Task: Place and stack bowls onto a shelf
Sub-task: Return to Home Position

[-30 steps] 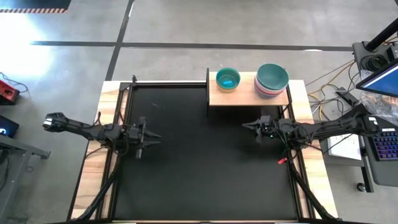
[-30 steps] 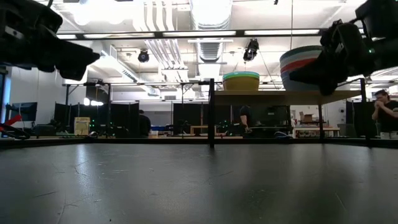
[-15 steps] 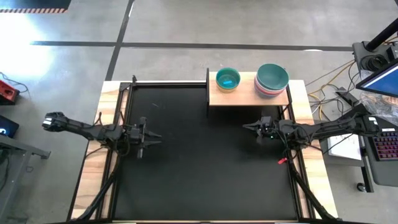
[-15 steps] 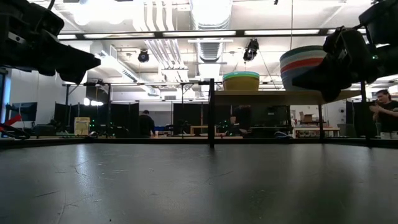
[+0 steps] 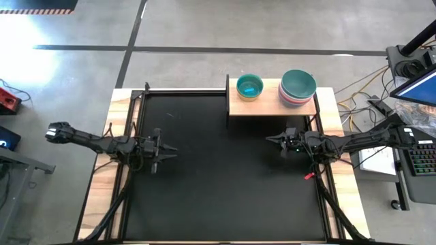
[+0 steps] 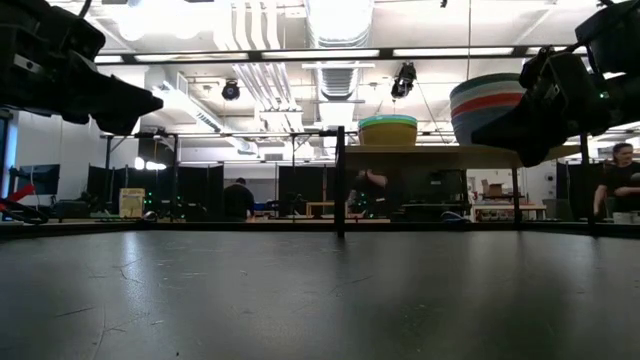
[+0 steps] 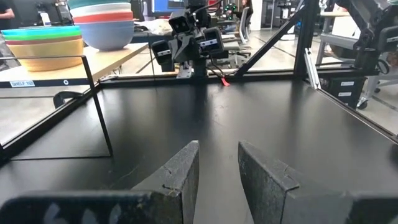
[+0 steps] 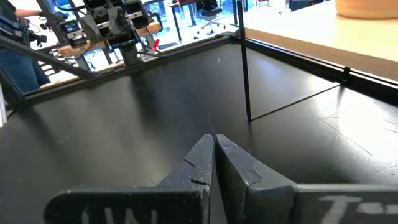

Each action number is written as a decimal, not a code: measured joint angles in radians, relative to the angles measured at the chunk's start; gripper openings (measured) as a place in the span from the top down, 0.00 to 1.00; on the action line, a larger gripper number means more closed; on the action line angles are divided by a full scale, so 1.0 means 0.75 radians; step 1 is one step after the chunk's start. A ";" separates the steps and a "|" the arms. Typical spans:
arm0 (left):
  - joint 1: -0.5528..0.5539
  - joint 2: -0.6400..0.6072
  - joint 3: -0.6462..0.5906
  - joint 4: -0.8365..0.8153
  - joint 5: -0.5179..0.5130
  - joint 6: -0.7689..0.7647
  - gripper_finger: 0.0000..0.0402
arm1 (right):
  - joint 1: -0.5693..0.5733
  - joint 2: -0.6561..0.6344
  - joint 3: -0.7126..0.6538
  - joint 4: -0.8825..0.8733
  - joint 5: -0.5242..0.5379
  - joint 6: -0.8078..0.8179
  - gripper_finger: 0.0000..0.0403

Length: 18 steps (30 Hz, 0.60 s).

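The pale wood shelf (image 5: 271, 103) stands on thin black supports at the table's far edge, right of the middle. Two stacks of bowls rest on it: a cyan bowl over green and yellow (image 5: 250, 87), and a teal bowl over white, red and pale blue (image 5: 298, 86). In the low view these stacks (image 6: 388, 128) (image 6: 487, 98) sit on the plank (image 6: 430, 152). My left gripper (image 5: 168, 150) hovers open over the table's left part, holding nothing (image 7: 217, 149). My right gripper (image 5: 268, 139) hovers shut and holding nothing, near the shelf's front (image 8: 214, 142).
The black tabletop (image 5: 218, 184) stretches between the two arms, with a black frame rail along its sides. A shelf leg (image 8: 244, 68) stands close ahead of my right gripper. People move in the room behind the table (image 6: 238, 197). A desk with a keyboard (image 5: 422, 160) is at the right.
In the low view both grippers have sunk slightly. Neither has opened or shut, and the bowls and shelf have stayed put.
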 joint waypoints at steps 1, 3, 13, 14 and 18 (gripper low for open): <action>0.000 0.002 0.001 0.000 0.000 0.000 0.76 | 0.000 0.000 0.000 0.000 0.000 0.000 0.98; 0.000 0.006 0.001 0.000 0.000 0.000 0.76 | 0.000 0.000 0.000 0.000 0.000 0.000 0.98; 0.000 -0.109 0.001 -0.003 0.000 0.000 0.76 | -0.001 -0.043 -0.001 -0.004 -0.001 -0.001 0.98; 0.000 -0.133 0.001 -0.002 0.000 0.000 0.76 | -0.001 -0.057 -0.001 -0.005 -0.001 -0.001 0.98; 0.000 -0.241 0.001 0.000 0.000 0.000 0.76 | -0.001 -0.136 -0.001 -0.002 0.000 -0.001 0.98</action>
